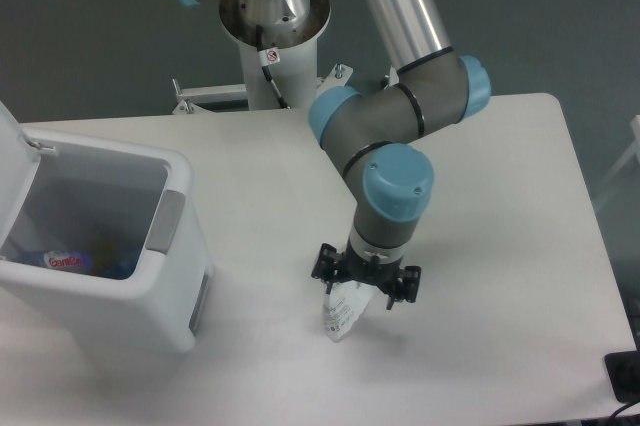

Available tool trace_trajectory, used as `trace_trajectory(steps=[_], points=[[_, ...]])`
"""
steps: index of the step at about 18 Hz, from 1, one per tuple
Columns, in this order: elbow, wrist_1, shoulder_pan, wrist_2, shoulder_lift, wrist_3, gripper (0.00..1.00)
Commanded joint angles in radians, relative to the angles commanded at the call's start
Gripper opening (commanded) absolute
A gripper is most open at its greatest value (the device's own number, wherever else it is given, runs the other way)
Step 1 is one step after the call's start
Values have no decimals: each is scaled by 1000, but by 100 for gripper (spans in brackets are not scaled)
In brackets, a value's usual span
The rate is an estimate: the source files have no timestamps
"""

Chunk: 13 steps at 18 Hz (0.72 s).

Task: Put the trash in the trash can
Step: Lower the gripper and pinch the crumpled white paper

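Observation:
The white trash can point(170, 296) stands at the table's left with its lid open. The clear bluish bottle with the red-and-white label point(70, 262) lies inside it at the bottom. My gripper point(352, 296) points down over the table's front middle, right of the can. It is open above the small white pouch with grey print point(342, 315). The pouch lies on the tabletop below the fingers.
The robot's base column point(272, 41) stands at the table's back edge. A dark object point(624, 376) sits at the table's front right corner. The white table point(500, 196) spreads to the right of the arm.

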State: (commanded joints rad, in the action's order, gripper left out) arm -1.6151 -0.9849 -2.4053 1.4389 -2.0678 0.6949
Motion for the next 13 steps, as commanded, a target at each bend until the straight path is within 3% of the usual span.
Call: trace_trajectory(steps=[2, 4, 5, 8, 10, 13], points=[[-51, 17, 21, 5, 0, 2, 100], [-60, 18, 28, 49, -14, 3, 100], [-51, 18, 28, 52, -17, 3, 90], [-29, 31, 28, 52, -21, 5, 41], [1, 51, 26, 49, -29, 0, 22], [43, 48, 26, 55, -52, -2, 0]])
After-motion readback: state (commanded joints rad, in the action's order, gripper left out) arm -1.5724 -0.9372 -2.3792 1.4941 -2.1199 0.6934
